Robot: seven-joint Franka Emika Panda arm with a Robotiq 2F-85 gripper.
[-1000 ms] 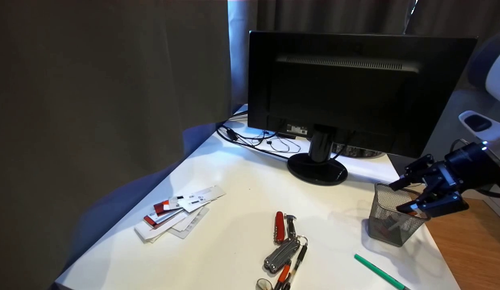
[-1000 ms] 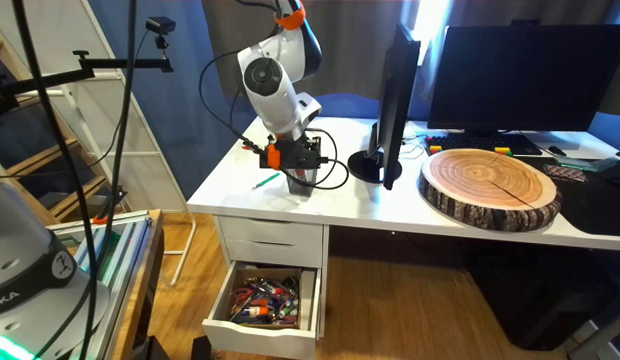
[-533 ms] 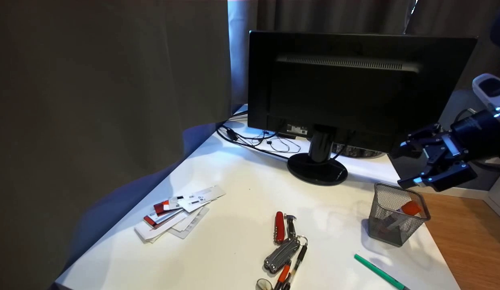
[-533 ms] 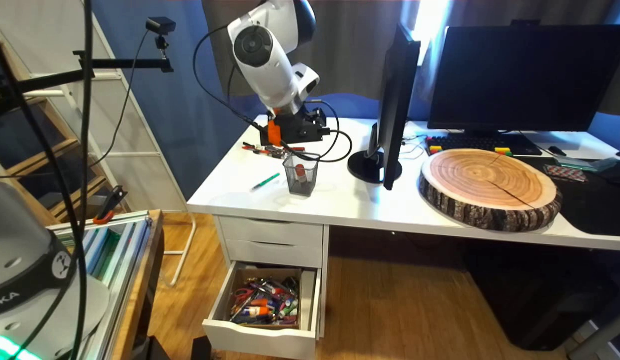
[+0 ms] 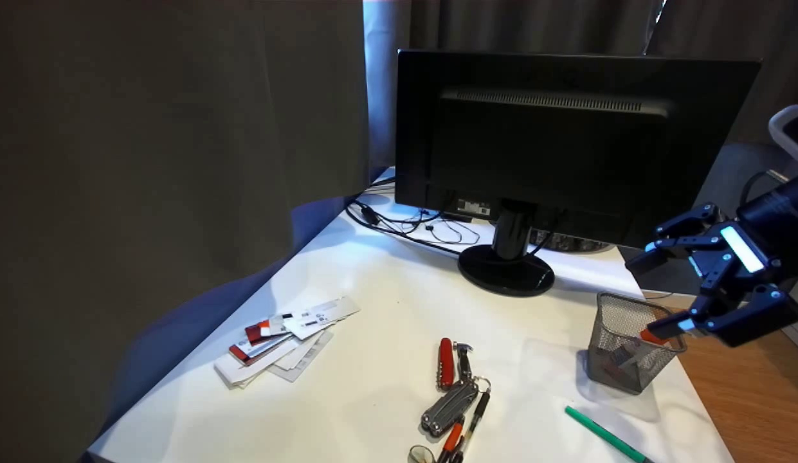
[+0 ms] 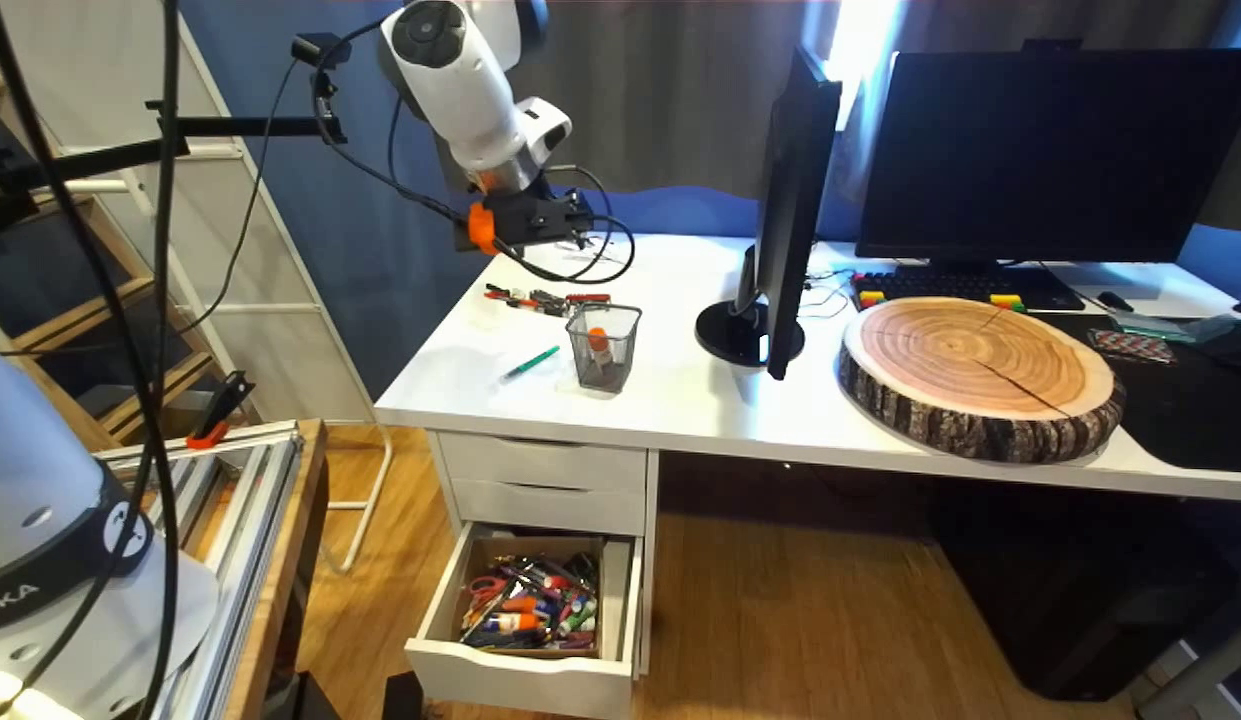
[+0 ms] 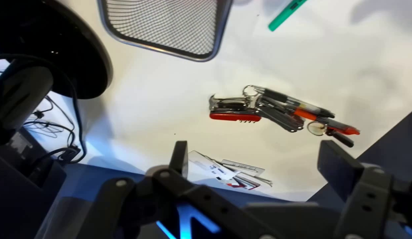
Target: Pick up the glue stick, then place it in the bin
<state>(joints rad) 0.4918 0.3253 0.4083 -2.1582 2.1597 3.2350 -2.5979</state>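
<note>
Orange-capped glue stick [image 6: 600, 347] sat in the mesh cup [image 6: 583, 366]

The letters "MIKA" [image 6: 12, 598] could be read on the dark band [image 6: 68, 552] of the robot's base [image 6: 90, 630], lower left in an exterior view. On the green pen [image 7: 287, 15], top right in the wrist view, the dark print was too blurred to read. Print on the cards [image 5: 321, 315], left of centre in an exterior view, and on the label [image 5: 474, 206] low on the back of the monitor [image 5: 566, 148] was too small.

Near mid-frame in an exterior view, the glue stick leaned inside the cup. Below, a pulled-out drawer [image 6: 525, 680] held a box [image 6: 545, 546] crowded with stationery [image 6: 550, 605], red-handled scissors [image 6: 483, 589] among it.

The gripper [image 7: 256, 161], low in the wrist view, had its jaws spread wide, apart from the cup.
</note>
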